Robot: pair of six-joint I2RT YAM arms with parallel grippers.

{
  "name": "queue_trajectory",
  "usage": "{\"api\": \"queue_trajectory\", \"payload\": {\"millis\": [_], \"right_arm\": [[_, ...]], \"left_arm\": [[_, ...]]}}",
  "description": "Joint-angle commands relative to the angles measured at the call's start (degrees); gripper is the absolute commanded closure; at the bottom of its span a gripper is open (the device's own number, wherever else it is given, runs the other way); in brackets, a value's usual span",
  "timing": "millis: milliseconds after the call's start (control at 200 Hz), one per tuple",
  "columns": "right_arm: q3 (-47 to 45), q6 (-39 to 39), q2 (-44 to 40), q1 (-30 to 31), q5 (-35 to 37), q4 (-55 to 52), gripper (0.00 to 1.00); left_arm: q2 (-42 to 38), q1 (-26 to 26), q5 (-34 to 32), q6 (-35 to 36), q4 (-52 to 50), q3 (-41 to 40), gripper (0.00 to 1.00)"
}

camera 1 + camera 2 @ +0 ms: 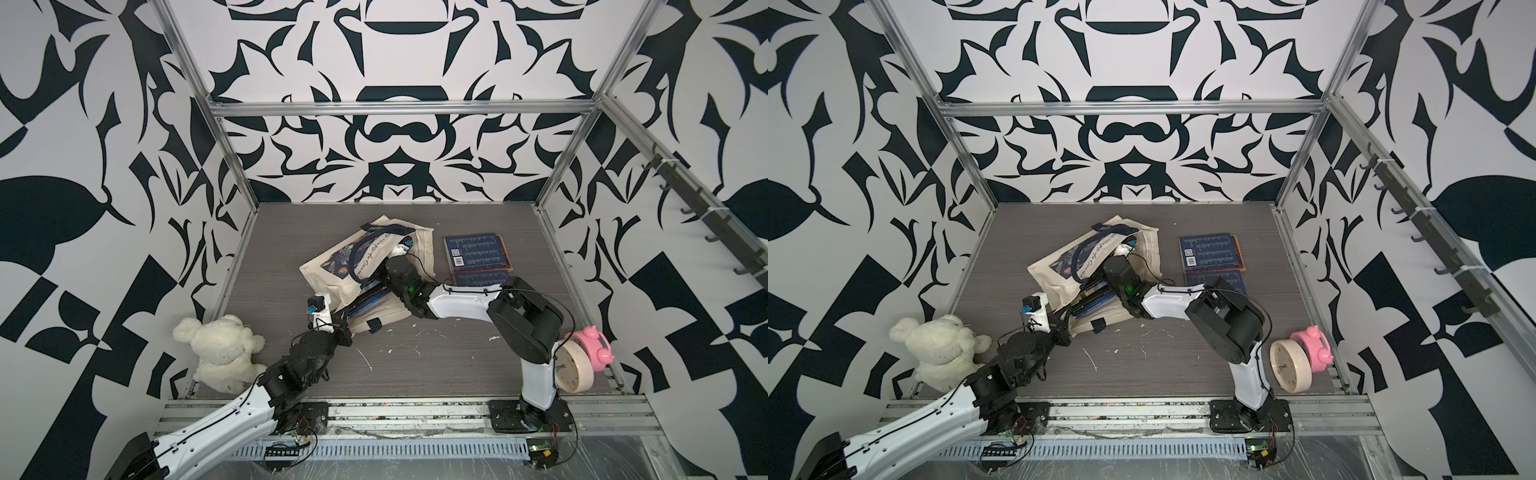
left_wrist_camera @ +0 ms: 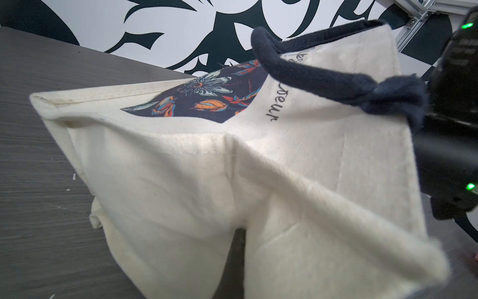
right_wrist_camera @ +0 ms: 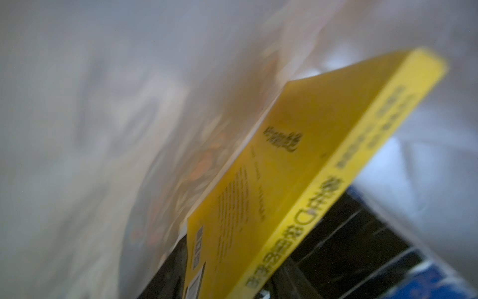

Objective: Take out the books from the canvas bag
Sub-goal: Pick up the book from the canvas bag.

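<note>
Canvas bag (image 1: 319, 276) in clamped left hand (image 1: 345, 323)

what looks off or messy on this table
White flecks and smears litter the grey table near the canvas bag, like dried residue. The bag lies crumpled, books poking from its mouth.

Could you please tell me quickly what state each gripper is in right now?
Left gripper: closed, holding the edge of the bag.
Right gripper: reaching into the bag; its jaws are hidden, so it cannot be told.
</note>
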Motion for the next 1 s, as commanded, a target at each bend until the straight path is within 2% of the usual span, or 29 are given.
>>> {"api": "queue_trajectory", "payload": {"millis": [0,150,290,360,595,660,830,995], "right_arm": [[3.7,2.8,1.1,0.7,-1.6,4.2,0.48],[5.2,5.2,3.7,0.7,-0.4,3.8,0.57],[7.1,6.3,5.0,0.7,0.7,2.5,0.58],[7.6,7.2,5.7,0.7,0.9,2.1,0.62],[4.1,7.5,2.7,0.9,1.3,2.5,0.89],[2.5,7.4,0.6,1.1,0.7,2.0,1.0],[-1.3,6.6,-4.6,1.1,-3.6,0.3,1.0],[-5.8,2.5,-11.8,1.1,-7.2,-4.3,1.0]], "left_arm": [[-0.2,-0.1,1.0,0.5,3.6,1.0,1.0],[-0.5,-0.2,1.0,0.4,3.5,1.0,1.0],[-0.8,-0.1,1.0,0.4,3.5,0.8,1.0],[-0.9,-0.1,1.1,0.4,3.5,0.9,1.0],[-1.6,-0.1,0.9,0.3,3.0,0.8,1.0],[-1.7,-0.1,0.4,0.2,3.1,0.7,1.0],[-1.5,-0.2,-0.5,-0.3,2.8,0.8,1.0],[-1.9,-0.1,-2.0,-0.9,2.3,0.8,1.0]]}}
